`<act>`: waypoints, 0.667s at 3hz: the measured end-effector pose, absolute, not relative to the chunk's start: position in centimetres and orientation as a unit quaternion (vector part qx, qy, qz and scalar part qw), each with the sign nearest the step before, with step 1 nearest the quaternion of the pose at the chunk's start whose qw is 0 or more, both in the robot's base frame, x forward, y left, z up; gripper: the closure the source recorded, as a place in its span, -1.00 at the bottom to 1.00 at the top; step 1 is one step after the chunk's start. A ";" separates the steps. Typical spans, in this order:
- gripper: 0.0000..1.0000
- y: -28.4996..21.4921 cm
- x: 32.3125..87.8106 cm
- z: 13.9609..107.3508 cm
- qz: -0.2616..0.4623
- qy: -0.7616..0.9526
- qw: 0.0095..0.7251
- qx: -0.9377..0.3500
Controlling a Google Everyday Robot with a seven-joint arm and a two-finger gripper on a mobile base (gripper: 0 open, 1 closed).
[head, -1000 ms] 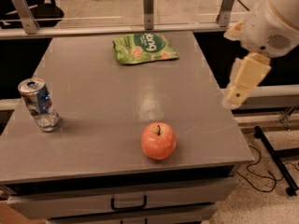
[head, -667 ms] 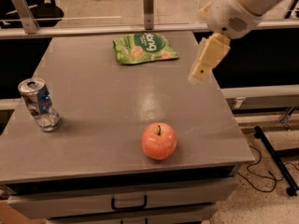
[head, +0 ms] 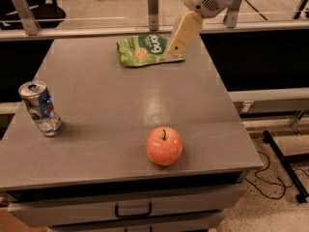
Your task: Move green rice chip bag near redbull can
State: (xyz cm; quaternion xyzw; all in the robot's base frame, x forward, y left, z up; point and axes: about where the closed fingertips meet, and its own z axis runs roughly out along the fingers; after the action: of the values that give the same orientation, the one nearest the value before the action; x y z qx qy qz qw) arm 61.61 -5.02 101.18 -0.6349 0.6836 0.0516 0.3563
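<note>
The green rice chip bag (head: 147, 50) lies flat at the far middle of the grey table (head: 111, 105). The redbull can (head: 40, 108) stands upright near the table's left edge, far from the bag. My gripper (head: 175, 47) hangs from the white arm at the top right, its cream tip well above the bag's right end. It holds nothing that I can see.
A red apple (head: 164, 145) sits near the table's front edge, right of centre. A drawer handle (head: 133, 211) shows below the tabletop. A glass rail with metal posts (head: 153, 6) runs behind the table. Cables and a stand leg (head: 285, 163) lie on the floor at right.
My arm has swung left and toward the far side, from beside the table's right edge to over the chip bag's right end. The bag, can and apple have not moved.
</note>
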 end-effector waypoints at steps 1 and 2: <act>-1.00 -4.8 62.3 100.8 0.063 0.684 0.373 -0.623; -1.00 -3.8 66.0 98.4 0.095 0.692 0.409 -0.588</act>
State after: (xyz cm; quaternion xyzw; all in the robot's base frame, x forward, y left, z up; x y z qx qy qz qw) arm 65.95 -3.81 98.40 -0.5876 0.6919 0.0954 0.4086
